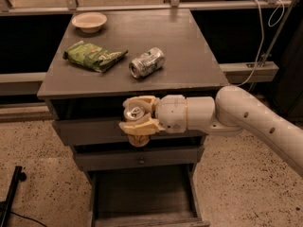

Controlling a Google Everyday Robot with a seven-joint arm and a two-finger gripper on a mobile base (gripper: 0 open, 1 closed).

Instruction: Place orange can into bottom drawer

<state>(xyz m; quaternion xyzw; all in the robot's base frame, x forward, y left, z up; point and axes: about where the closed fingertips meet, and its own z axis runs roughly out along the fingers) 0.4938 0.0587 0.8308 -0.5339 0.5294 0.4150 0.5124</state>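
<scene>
Cabinet top point(199, 56), L to R: cream bowl point(89, 21), green snack bag point(94, 56), silver-and-green can point(147, 63) on its side. Below front edge, gripper point(133, 122) clamped round orange can point(134, 113), upright, level w/ top drawer point(85, 131), above open bottom drawer point(142, 193). Arm point(255, 119) enters from right.

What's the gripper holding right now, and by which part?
The gripper holds the orange can by its sides, fingers clamped across the body, in front of the cabinet, above the open bottom drawer.
</scene>
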